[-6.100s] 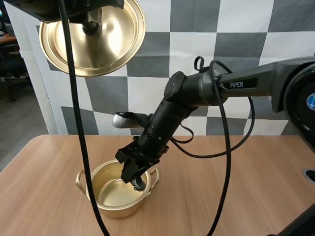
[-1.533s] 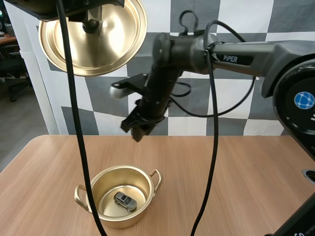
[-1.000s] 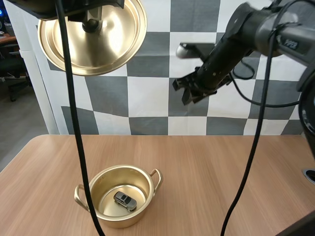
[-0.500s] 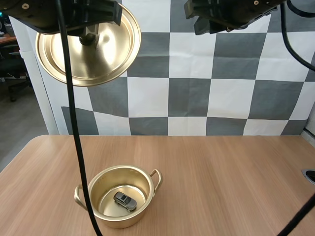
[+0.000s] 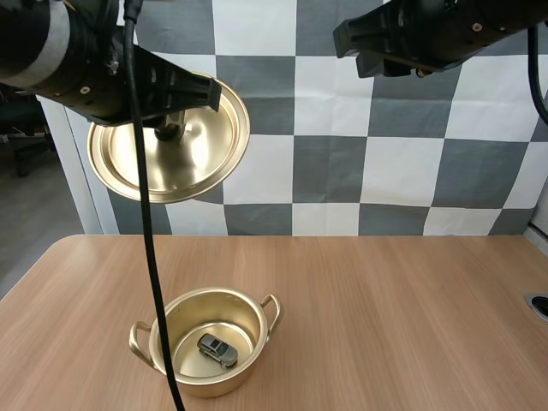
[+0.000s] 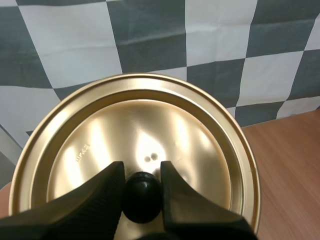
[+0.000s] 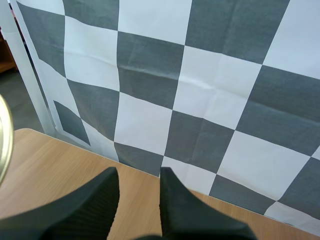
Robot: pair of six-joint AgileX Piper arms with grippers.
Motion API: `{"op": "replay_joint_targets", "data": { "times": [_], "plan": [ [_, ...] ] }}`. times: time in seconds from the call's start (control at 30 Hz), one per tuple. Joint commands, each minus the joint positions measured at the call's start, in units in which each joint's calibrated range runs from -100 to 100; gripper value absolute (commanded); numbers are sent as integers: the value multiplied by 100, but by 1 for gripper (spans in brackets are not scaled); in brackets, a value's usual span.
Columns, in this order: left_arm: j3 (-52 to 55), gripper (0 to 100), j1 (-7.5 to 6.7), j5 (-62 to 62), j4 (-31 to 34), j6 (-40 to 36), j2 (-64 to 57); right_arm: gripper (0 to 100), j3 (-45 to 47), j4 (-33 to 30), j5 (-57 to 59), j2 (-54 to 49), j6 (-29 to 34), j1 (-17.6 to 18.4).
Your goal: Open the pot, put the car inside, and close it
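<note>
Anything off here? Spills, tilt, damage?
Nothing stands out. The pot stands upright on the table with the toy car inside; the left end effector grips the lid by its knob; the right end effector is open, empty.

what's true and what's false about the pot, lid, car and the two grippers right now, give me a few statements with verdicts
1. The toy car lies inside the pot. True.
2. The lid sits on the pot. False: the left gripper holds it by its black knob, high above the table.
3. The right gripper is open with nothing between its fingers. True.
4. The pot is tipped on its side. False: it stands upright on the table, mouth up.
</note>
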Motion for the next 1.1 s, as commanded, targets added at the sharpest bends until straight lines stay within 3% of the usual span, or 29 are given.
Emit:
{"op": "replay_joint_targets", "data": {
  "times": [0.0,1.07],
  "plan": [
    [765,0,-2,8,-70,0,5,47,1,-30,0,-525,0,-6],
    [3698,0,-2,8,-417,-3,5,47,1,-72,0,-591,104,-6]
  ]
}}
